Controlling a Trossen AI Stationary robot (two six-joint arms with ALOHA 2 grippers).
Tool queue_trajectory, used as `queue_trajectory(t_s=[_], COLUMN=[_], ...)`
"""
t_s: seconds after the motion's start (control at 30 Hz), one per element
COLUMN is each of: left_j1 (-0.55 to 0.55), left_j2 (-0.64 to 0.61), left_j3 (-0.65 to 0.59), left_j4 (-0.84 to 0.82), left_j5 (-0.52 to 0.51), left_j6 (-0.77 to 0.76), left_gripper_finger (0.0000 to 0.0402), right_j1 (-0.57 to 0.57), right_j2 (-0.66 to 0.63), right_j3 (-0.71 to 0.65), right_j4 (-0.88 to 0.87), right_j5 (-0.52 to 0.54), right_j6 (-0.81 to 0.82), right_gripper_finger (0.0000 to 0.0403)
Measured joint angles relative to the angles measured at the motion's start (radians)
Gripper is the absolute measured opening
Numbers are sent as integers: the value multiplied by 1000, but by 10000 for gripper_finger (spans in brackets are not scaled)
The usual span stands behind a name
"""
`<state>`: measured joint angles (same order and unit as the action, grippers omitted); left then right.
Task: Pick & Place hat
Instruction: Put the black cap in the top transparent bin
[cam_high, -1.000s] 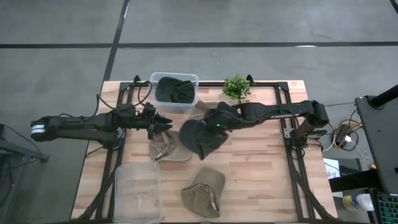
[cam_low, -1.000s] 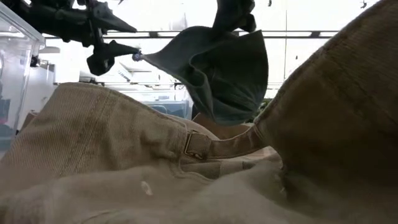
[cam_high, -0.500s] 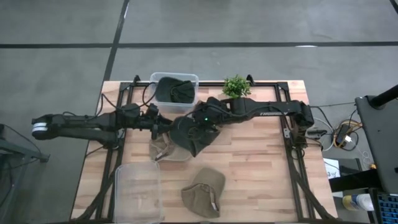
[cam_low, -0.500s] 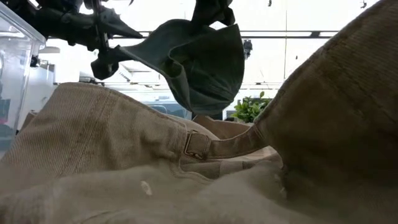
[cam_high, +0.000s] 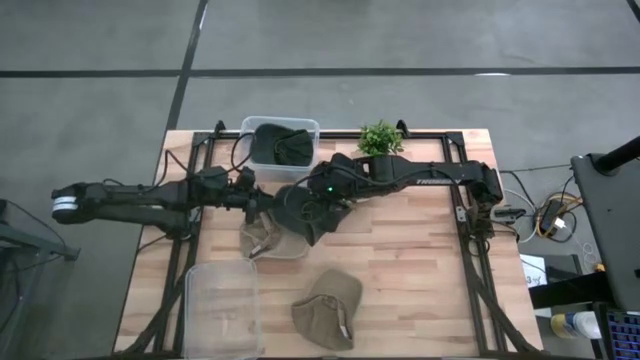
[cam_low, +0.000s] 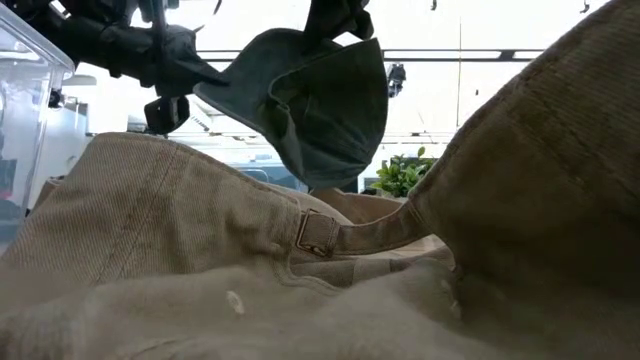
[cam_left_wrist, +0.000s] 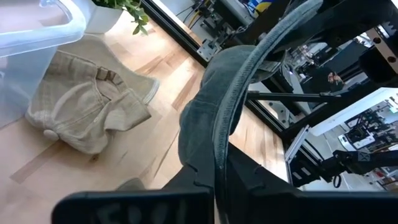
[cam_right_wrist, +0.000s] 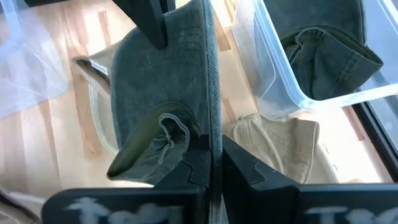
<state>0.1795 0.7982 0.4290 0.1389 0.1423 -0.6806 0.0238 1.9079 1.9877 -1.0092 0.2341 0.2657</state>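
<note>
A dark green hat (cam_high: 303, 212) hangs in the air over the middle of the table, between my two grippers. My left gripper (cam_high: 265, 203) reaches in from the table's left and is shut on the hat's brim. My right gripper (cam_high: 330, 188) comes from the right and is shut on the hat's opposite rim. In the low view the hat (cam_low: 320, 110) sags below both grippers. A beige hat (cam_high: 268, 238) lies flat on the table just under it. My left gripper pinches the brim's front edge (cam_left_wrist: 219, 146) between its two fingers, coming level from the table's left. The brim runs edge-on away from the fingers, and the hat is clear of the table. My right gripper pinches the rim of the hat's crown (cam_right_wrist: 211, 124) between its two fingers, coming from the table's right and above. The crown (cam_low: 330, 130) hangs open below the fingers, lifted clear.
A clear bin (cam_high: 283, 145) at the far edge holds another dark hat. A small plant (cam_high: 379, 138) stands to its right. An olive hat (cam_high: 328, 308) lies near the front edge, beside an empty clear bin (cam_high: 222, 310) at the front left.
My right gripper has carried the dark green hat toward the table's left, to my left gripper. The left gripper has shut on the hat's brim. The hat now hangs spanned between the two grippers.
</note>
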Motion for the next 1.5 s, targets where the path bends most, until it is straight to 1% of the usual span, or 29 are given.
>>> queue_trajectory(t_s=[0.07,0.13,0.2,0.37,0.53,0.63,0.73,0.87,1.03,1.17,1.27,1.37,1.5], left_j1=[1,4,13,47,100,140,192,260,352,430,498,565,643], left_j2=[-1,-3,-9,-17,-17,-18,-19,-31,-34,-34,-33,-33,-22], left_j3=[1,4,10,21,38,56,82,133,202,263,303,344,357], left_j4=[0,-1,-8,-10,-23,-24,-42,-71,-97,-199,-269,-337,-353], left_j5=[-3,-5,-4,-4,-4,-3,-3,-3,-9,-45,-52,-51,-15], left_j6=[0,1,2,4,11,38,43,61,73,80,73,56,-9], left_gripper_finger=[7,7,6,5,5,5,4,4,4,4,4,4,4], right_j1=[0,0,0,0,14,30,42,58,77,88,93,95,97], right_j2=[0,0,-7,-37,-61,-80,-98,-113,-119,-119,-119,-119,-119], right_j3=[0,0,0,14,58,85,101,112,108,95,81,68,54], right_j4=[1,-12,-46,-153,-230,-274,-300,-328,-337,-343,-345,-346,-348], right_j5=[3,12,30,81,84,83,83,83,83,83,83,83,83], right_j6=[0,-2,-8,15,34,33,41,61,68,68,67,66,64], right_gripper_finger=[24,41,65,138,206,236,257,274,283,281,277,274,270])
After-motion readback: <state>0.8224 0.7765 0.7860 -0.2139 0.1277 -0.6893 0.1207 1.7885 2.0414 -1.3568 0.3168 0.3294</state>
